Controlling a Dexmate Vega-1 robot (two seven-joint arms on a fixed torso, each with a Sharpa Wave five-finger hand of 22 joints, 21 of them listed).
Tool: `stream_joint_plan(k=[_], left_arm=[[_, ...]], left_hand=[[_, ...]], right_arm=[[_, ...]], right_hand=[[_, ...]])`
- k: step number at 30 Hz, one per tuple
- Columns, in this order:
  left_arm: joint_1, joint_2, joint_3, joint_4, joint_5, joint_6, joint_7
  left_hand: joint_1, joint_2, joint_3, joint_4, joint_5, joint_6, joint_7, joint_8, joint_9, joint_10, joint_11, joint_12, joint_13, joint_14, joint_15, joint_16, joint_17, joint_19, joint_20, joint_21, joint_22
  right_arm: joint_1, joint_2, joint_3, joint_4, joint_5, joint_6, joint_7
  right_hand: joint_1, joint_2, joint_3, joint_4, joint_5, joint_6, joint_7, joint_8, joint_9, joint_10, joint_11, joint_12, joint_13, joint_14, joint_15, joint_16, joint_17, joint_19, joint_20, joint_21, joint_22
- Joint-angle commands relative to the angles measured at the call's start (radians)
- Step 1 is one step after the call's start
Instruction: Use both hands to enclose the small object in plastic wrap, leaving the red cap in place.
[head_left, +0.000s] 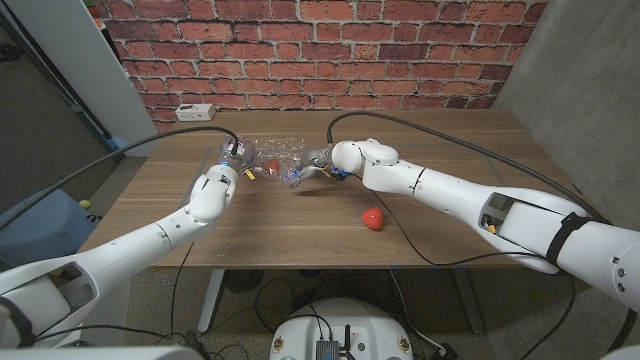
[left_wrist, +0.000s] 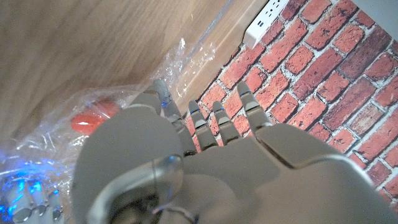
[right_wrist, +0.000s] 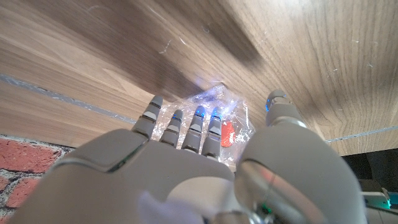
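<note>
Now | left hand's fingers grasping plastic wrap (head_left: 275, 158) | red cap (head_left: 373, 217) apart | power strip (head_left: 195, 112) behind

My head camera overlooks the worktop (head_left: 300, 225); both wrist cameras sit close behind my hands, sharing the wrap (head_left: 283, 160).

White rounded arm shells, black cables looping off both. Right arm (head_left: 470, 200) has a black band and yellow mark. Left hand (left_wrist: 205, 168), right hand (right_wrist: 186, 168): grey, blue-lit fingertips.
</note>
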Motion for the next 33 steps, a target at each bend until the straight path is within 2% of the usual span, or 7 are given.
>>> stream_joint_plan(k=[1,9,16,23,25,29,33], left_arm=[[0.020,-0.016,-0.038,-0.009,-0.026,-0.013,0.210],[-0.015,-0.021,-0.017,0.006,-0.011,-0.065,0.226],[-0.066,-0.033,0.015,0.036,0.002,-0.148,0.215],[-0.116,-0.058,0.045,0.079,0.007,-0.233,0.207],[-0.130,-0.067,0.053,0.094,0.005,-0.255,0.205],[-0.154,-0.084,0.071,0.118,0.009,-0.288,0.201],[-0.172,-0.096,0.085,0.137,0.003,-0.320,0.193]], left_hand=[[0.011,0.009,0.011,0.019,0.025,-0.026,0.002,0.025,0.043,0.012,-0.009,0.012,0.009,0.017,-0.015,0.007,0.003,0.012,0.000,0.015,0.006],[0.011,0.005,0.019,0.039,0.046,-0.049,-0.014,0.054,0.089,0.021,-0.011,0.017,0.017,0.020,-0.020,0.006,0.004,0.013,-0.003,0.023,0.011],[0.011,0.000,0.020,0.050,0.059,-0.057,-0.024,0.075,0.118,0.023,-0.013,0.018,0.021,0.021,-0.022,0.004,0.003,0.010,-0.012,0.026,0.013],[0.011,-0.006,0.018,0.056,0.066,-0.054,-0.031,0.092,0.136,0.022,-0.016,0.018,0.024,0.019,-0.024,0.003,0.003,0.008,-0.018,0.028,0.013],[0.011,-0.009,0.017,0.058,0.069,-0.054,-0.032,0.099,0.145,0.021,-0.008,0.018,0.026,0.018,-0.024,0.002,0.002,0.006,-0.020,0.029,0.014],[0.011,-0.012,0.016,0.060,0.072,-0.051,-0.033,0.108,0.153,0.020,-0.013,0.017,0.027,0.016,-0.024,0.001,0.002,0.005,-0.020,0.030,0.014],[0.012,-0.014,0.014,0.061,0.075,-0.052,-0.033,0.114,0.160,0.020,-0.011,0.017,0.028,0.011,-0.024,-0.001,0.002,0.003,-0.020,0.030,0.014]], right_arm=[[-0.013,-0.015,0.009,-0.018,0.006,0.000,-0.008],[-0.023,-0.027,0.015,-0.036,0.006,-0.007,-0.008],[-0.036,-0.043,0.021,-0.063,0.005,-0.030,-0.006],[-0.046,-0.054,0.026,-0.082,0.004,-0.050,-0.007],[-0.047,-0.056,0.027,-0.085,0.003,-0.053,-0.010],[-0.051,-0.061,0.031,-0.090,0.005,-0.057,-0.012],[-0.054,-0.066,0.036,-0.100,0.007,-0.061,-0.014]], right_hand=[[-0.008,0.001,-0.001,-0.001,0.007,0.000,0.000,-0.002,0.002,-0.002,0.002,-0.005,0.001,0.007,-0.002,0.001,0.001,0.006,-0.001,0.001,0.003],[-0.007,0.001,-0.001,-0.003,0.007,-0.001,0.000,-0.004,0.002,-0.004,0.001,-0.006,0.001,0.007,-0.002,0.000,0.000,0.006,-0.002,0.001,0.003],[-0.008,0.001,-0.001,-0.003,0.008,-0.002,-0.001,-0.005,0.002,-0.006,0.002,-0.007,0.001,0.007,-0.002,-0.001,-0.001,0.006,-0.001,0.001,0.003],[-0.006,0.001,0.000,-0.004,0.008,-0.004,-0.002,-0.006,0.002,-0.009,0.004,-0.009,0.001,0.007,-0.002,-0.001,-0.002,0.007,-0.001,0.001,0.003],[-0.007,0.002,-0.001,-0.004,0.008,-0.005,-0.002,-0.007,0.002,-0.010,0.005,-0.010,0.001,0.007,-0.002,-0.001,-0.002,0.007,-0.001,0.001,0.003],[-0.008,0.001,-0.001,-0.004,0.008,-0.006,-0.002,-0.007,0.002,-0.012,0.006,-0.010,0.001,0.007,-0.002,-0.001,-0.002,0.008,0.000,0.001,0.003],[-0.008,0.002,-0.001,-0.004,0.009,-0.008,-0.002,-0.009,0.002,-0.015,0.017,-0.012,0.001,0.006,-0.002,-0.002,-0.002,0.009,-0.001,0.001,0.003]])
